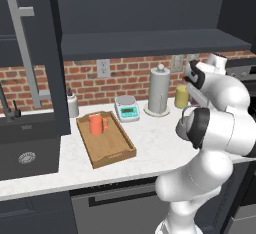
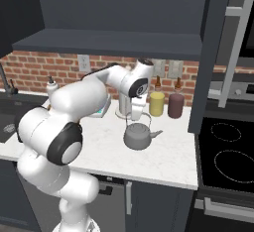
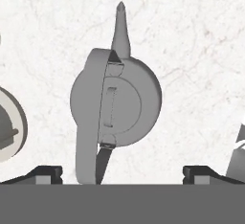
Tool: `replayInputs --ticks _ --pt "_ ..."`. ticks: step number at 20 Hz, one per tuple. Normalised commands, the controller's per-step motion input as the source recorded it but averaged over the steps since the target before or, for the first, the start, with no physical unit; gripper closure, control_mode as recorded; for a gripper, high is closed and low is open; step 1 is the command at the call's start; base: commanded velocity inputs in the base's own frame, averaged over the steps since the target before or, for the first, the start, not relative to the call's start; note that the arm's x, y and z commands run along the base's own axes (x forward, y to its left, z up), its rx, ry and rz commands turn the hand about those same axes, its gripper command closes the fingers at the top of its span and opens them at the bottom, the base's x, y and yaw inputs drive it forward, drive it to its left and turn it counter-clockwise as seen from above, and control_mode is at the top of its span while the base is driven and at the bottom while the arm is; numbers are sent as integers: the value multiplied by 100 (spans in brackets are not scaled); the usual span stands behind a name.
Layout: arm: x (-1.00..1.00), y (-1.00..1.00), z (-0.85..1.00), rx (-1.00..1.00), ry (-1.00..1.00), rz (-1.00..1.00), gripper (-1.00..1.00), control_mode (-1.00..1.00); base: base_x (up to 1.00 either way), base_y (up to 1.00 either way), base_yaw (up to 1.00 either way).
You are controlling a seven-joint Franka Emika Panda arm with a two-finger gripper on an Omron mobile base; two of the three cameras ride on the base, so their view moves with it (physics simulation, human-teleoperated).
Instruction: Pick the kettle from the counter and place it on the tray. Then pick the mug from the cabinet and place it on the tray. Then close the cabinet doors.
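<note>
The dark grey kettle [image 2: 138, 137] stands on the white counter [image 2: 163, 161] with its handle up; from above its spout [image 3: 120, 27] points away from the hand. My gripper [image 2: 135, 114] hangs just over the handle, open, one fingertip [image 3: 45, 173] on each side of the kettle [image 3: 117, 101], nothing held. In the left base view my arm hides most of the kettle [image 1: 183, 122]. The orange-red mug [image 1: 97, 124] stands upright in the wooden tray [image 1: 112, 155], left of the kettle. The cabinet [image 1: 150, 43] stands open, with its doors [image 1: 50, 53] [image 2: 213, 52] swung out.
A paper-towel roll [image 1: 159, 90], a small scale [image 1: 127, 109], a yellow jar [image 2: 157, 103] and a maroon jar [image 2: 175, 105] line the brick wall behind the kettle. A sink [image 1: 27, 150] lies to the left, a black stove [image 2: 228, 151] to the right.
</note>
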Motion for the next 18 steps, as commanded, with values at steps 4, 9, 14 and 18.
replayInputs --ticks 4,9,14,18 --pt "19 0 -7 2 5 0 -100 -100 0 0 0" --pt "21 0 -1 2 6 0 -100 -100 0 0 0" --pt "21 0 0 2 6 0 -100 -100 0 0 0" --pt "17 0 -1 2 6 0 -100 -100 0 0 0"
